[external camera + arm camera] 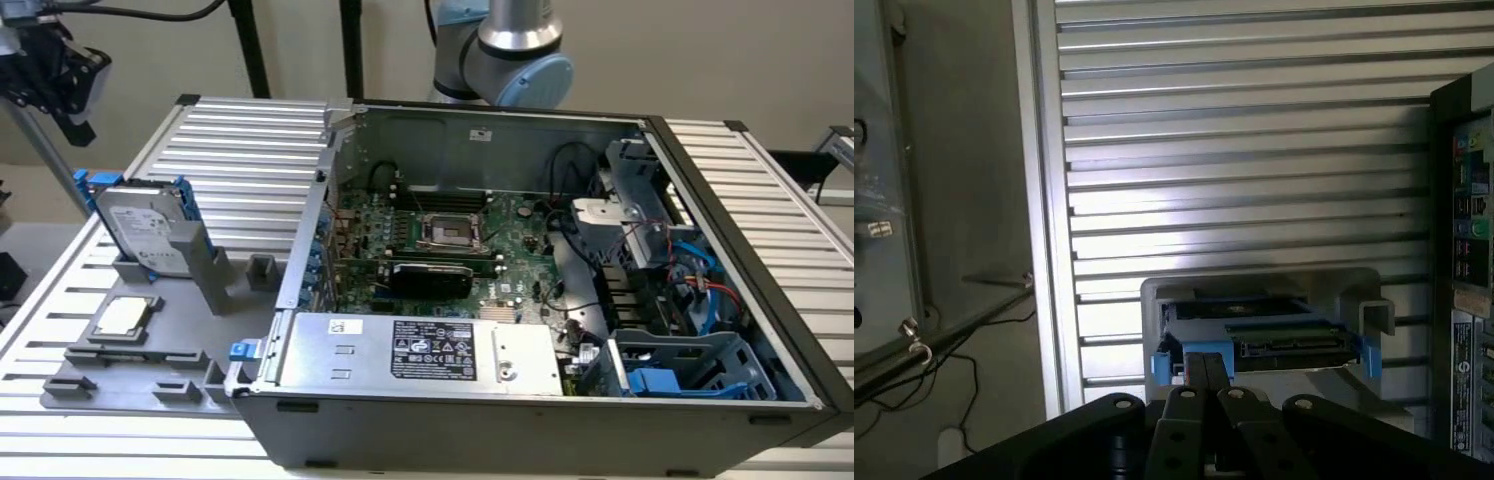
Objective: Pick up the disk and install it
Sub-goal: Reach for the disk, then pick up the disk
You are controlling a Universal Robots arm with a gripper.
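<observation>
Over the slatted metal counter [254, 130], you have your end effector [1205, 362] closed on nothing, fingers [1192, 378] pressed together clear of the disk [140, 225], which stands on edge in a grey holder [200, 262], with the open computer case [534, 425] on the exterior view's right of that holder.

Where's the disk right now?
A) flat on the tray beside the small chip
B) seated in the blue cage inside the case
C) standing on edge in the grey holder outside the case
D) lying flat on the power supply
C: the disk stands on edge in the grey holder, on the exterior view's left of the open computer case, with the small chip lying in front of it.
</observation>
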